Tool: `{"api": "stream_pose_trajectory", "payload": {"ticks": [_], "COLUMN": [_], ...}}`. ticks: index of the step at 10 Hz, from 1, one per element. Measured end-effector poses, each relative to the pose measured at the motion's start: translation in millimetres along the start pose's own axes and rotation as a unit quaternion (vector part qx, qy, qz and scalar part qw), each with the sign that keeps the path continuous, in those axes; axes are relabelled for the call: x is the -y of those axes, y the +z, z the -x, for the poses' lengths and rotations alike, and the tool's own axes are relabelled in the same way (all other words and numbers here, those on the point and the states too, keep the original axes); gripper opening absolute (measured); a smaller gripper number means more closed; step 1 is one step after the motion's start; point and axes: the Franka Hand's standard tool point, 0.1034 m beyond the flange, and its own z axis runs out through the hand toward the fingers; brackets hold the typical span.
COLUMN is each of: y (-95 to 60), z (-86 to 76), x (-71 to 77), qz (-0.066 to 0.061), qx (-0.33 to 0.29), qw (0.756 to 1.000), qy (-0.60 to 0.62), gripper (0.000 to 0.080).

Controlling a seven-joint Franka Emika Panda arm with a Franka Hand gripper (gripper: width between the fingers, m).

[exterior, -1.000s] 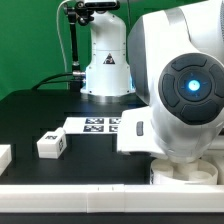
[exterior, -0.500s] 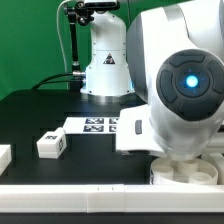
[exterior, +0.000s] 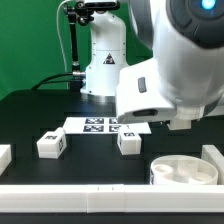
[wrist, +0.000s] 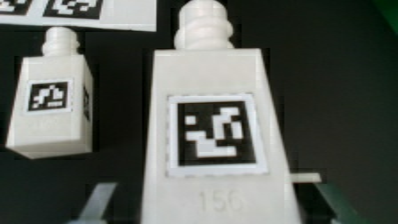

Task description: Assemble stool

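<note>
Stool leg (wrist: 214, 110) stands tag-forward between the fingers (wrist: 102, 203) of the gripper (wrist: 210, 200); they grip it. Another leg (wrist: 52, 100) lies just beside. Round seat (exterior: 182, 172) rests near the black table's (exterior: 90, 165) front edge, marker board (exterior: 95, 125) behind.

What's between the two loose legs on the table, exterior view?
Nothing: only bare black table between the leg at the exterior view's left and the leg by the marker board; the board sits behind the gap.
</note>
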Motion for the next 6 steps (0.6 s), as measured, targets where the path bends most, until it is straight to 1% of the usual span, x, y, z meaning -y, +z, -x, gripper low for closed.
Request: {"api": "stream_pose_trajectory", "payload": {"ticks": [1, 3, 4, 5, 6], "y": [2.8, 2.1, -0.6, -20.9, -37.3], "z": [-3.5, -6.8, -9.5, -18.1, -14.8], "x": [-0.7, -0.5, -0.8, 0.5, 4.1], "qz": [-0.001, -0.002, -0.002, -0.003, -0.001], "qx": [-0.003, -0.011, -0.019, -0.074, -0.121], "qw": [1.0, 1.0, 1.0, 0.997, 0.992], "qy": [0.001, 0.001, -0.008, -0.031, -0.041], "gripper": [0.0338, 0.0338, 0.0338, 0.0338, 0.0338]}}
